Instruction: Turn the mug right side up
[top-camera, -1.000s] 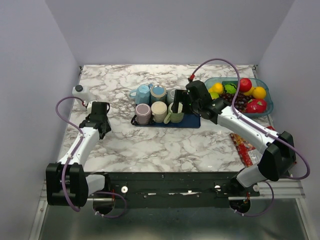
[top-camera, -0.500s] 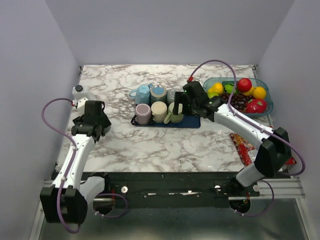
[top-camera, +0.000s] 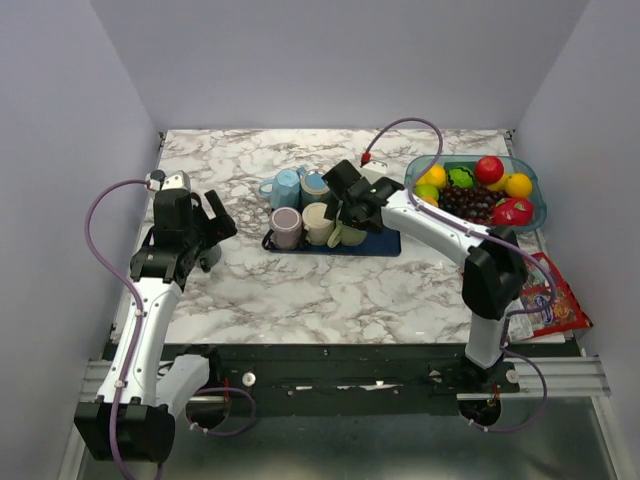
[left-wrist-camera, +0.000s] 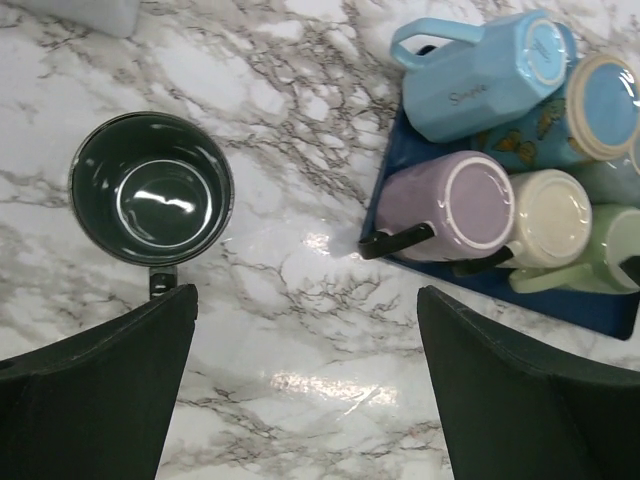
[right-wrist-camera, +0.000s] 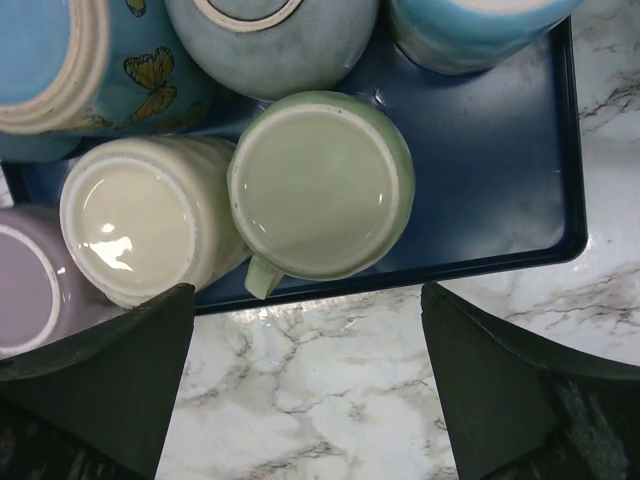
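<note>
A dark mug (left-wrist-camera: 150, 188) stands right side up on the marble, its mouth open to the camera and its handle toward my left gripper (left-wrist-camera: 305, 300). That gripper hangs open above the bare marble beside it, holding nothing. On a navy tray (right-wrist-camera: 500, 150) several mugs stand upside down: a green one (right-wrist-camera: 320, 185), a cream one (right-wrist-camera: 140, 235) and a purple one (left-wrist-camera: 470, 205). A light blue mug (left-wrist-camera: 480, 70) stands upside down. My right gripper (right-wrist-camera: 308, 300) is open just in front of the green mug, above the tray's near edge (top-camera: 385, 243).
A glass bowl of fruit (top-camera: 478, 190) sits at the back right. A red snack packet (top-camera: 548, 305) lies near the right arm's base. A white bottle (top-camera: 157, 178) stands behind the left gripper (top-camera: 212, 238). The walls close in on both sides.
My left gripper has opened wide and drawn back from the dark mug, which stays upright on the marble. The right gripper has come down over the tray by the green mug.
</note>
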